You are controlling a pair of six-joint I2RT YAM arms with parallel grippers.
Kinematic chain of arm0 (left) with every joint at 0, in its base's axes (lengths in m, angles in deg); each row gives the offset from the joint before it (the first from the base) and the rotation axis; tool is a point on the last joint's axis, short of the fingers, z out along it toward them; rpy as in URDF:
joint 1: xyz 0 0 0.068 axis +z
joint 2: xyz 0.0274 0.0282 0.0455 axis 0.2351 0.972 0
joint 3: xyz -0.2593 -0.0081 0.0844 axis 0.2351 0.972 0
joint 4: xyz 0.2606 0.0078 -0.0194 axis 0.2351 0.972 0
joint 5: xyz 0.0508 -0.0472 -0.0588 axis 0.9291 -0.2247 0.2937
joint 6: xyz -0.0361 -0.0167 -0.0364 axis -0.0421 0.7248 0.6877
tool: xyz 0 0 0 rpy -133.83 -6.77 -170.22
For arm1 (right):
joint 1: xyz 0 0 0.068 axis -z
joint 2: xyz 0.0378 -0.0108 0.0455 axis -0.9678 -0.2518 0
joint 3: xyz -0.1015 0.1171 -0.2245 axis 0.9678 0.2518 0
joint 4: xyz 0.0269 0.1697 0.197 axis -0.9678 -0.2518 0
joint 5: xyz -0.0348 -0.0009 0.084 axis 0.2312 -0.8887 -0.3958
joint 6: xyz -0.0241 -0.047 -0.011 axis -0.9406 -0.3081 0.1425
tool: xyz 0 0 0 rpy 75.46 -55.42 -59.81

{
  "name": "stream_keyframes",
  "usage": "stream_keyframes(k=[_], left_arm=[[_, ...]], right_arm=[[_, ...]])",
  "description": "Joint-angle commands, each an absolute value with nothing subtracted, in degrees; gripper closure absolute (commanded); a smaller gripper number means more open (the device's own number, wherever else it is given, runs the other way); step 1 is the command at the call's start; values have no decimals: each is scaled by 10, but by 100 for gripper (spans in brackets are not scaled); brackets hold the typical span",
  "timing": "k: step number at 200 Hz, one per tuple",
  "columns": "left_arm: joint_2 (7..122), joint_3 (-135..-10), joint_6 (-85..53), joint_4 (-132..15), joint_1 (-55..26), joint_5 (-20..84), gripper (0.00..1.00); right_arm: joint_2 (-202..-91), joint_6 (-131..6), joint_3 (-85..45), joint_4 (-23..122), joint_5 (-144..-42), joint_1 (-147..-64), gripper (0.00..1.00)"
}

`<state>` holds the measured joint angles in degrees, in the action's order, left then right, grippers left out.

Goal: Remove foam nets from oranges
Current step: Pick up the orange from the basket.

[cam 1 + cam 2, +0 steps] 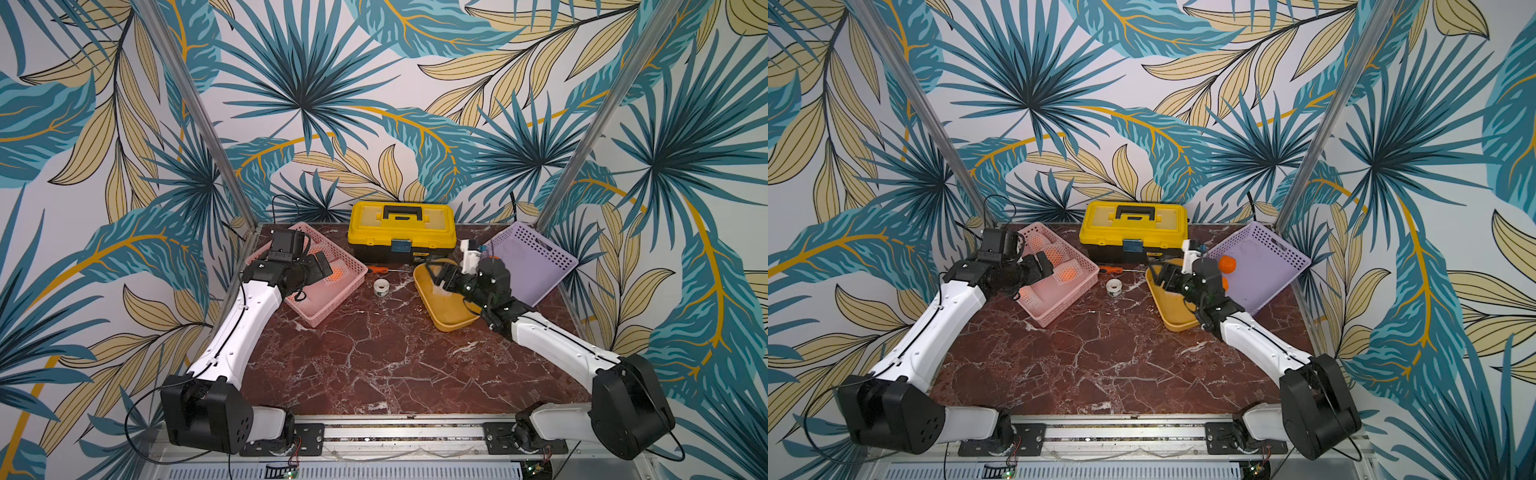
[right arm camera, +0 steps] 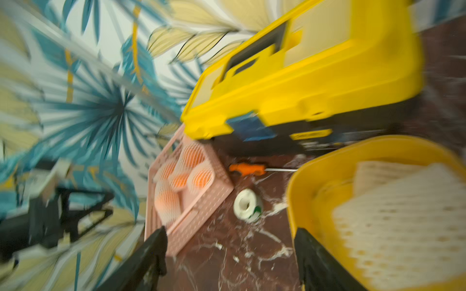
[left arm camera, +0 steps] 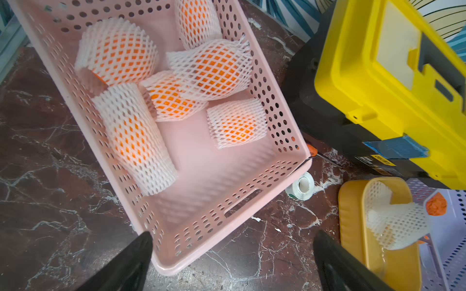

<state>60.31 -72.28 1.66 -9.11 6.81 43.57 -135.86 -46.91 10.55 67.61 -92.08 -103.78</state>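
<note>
- Six oranges (image 3: 214, 73), each wrapped in one of the white foam nets (image 3: 136, 141), lie clustered at one end of a pink basket (image 3: 216, 216). More nets, seemingly without fruit, sit in a yellow tray (image 3: 350, 226).
- The left gripper (image 3: 233, 234) hovers over the pink basket's emptier end, fingers spread wide and holding nothing.
- The right gripper (image 2: 230, 230) hangs by the tray's rim, fingers also well apart and empty.
- Handling, as a judgement: the nets look soft, light and stretchy (likely to cling to bumpy peel). The best hold is probably a loose open end where foam extends past the fruit. The fruit looks firm and round, so it may roll.
- Only the left wrist view shows all six wrapped fruit; in both top views the left arm hides some.
- A top view shows a bare orange (image 1: 1227, 264) in the purple basket (image 1: 1275, 253); the blurred right wrist view misses it.
</note>
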Motion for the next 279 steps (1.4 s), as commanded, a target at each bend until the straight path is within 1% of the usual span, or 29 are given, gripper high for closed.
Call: stream_keyframes(k=[1, 19, 35, 48, 51, 58, 85, 104, 130, 157, 172, 189, 226, 267, 270, 279], left_arm=[[635, -740, 2, -98, 73, 429, 1], [669, -761, 4, -95, 73, 413, 0], [713, -797, 23, -71, 73, 415, 0], [755, -833, 46, -51, 73, 415, 0], [766, -842, 53, -48, 73, 412, 0], [790, -862, 72, -39, 73, 408, 0], [888, -931, 143, -27, 74, 369, 6], [955, -986, 158, -14, 74, 352, 9], [1037, -1089, 139, 40, 75, 362, 14], [1096, -1166, 80, 69, 75, 396, 15], [1116, -1199, 50, 90, 75, 418, 16], [1124, -1205, 23, 91, 75, 440, 17], [1156, -1230, -25, 118, 70, 442, 16], [1166, -1227, -45, 129, 46, 469, 10], [1167, -1227, -45, 130, 45, 486, 9], [1170, -1227, -43, 132, 43, 493, 8]], right_arm=[[-1380, -613, 120, 669, -914, -1121, 21], [-1410, -658, 120, 641, -881, -1176, 24], [-1434, -665, 129, 656, -874, -1199, 26], [-1449, -680, 138, 674, -861, -1211, 27], [-1451, -683, 138, 677, -855, -1227, 27], [-1458, -687, 138, 682, -844, -1236, 27], [-1476, -690, 134, 688, -816, -1245, 27], [-1477, -691, 133, 681, -792, -1247, 27], [-1472, -680, 134, 678, -785, -1247, 27], [-1468, -674, 136, 680, -787, -1247, 27], [-1466, -674, 134, 676, -784, -1247, 27], [-1464, -671, 135, 677, -784, -1247, 27], [-1466, -665, 135, 677, -785, -1247, 27], [-1469, -662, 134, 679, -785, -1247, 27], [-1469, -662, 133, 679, -785, -1247, 27], [-1470, -662, 133, 679, -786, -1247, 27]])
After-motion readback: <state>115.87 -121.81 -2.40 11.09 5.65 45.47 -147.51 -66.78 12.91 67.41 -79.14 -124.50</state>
